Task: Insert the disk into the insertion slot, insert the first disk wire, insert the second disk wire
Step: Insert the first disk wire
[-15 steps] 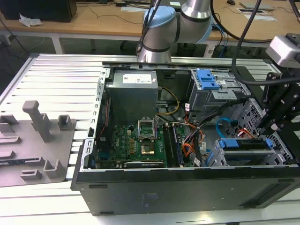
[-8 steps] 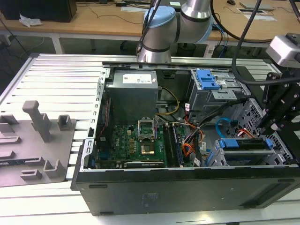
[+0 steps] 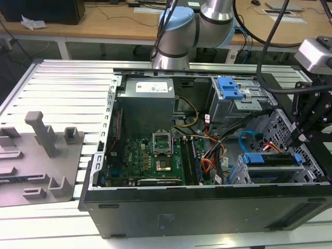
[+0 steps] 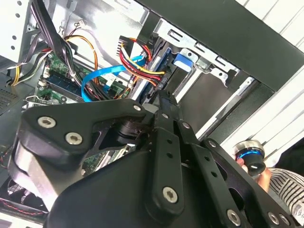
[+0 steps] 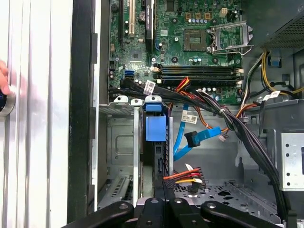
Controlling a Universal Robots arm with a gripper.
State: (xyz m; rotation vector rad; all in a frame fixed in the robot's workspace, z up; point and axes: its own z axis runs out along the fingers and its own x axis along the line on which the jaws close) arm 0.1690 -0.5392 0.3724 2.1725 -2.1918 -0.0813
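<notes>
The hand [image 5: 165, 190] is empty, near the wire bundle [image 5: 186, 175] behind the disk [image 5: 156, 128], which sits in its cage [image 5: 118, 142]. First-wire step, judged: seating needs the plug square to the socket. Beside the disk, the blue cable [image 5: 183, 137] hangs loose.

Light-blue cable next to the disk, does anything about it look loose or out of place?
Yes. In the first wrist view the light-blue cable loops down beside the disk, and its plug seems to hang free, not seated in the disk. Whether the orange-red-black wire bundle is plugged in cannot be told.
</notes>
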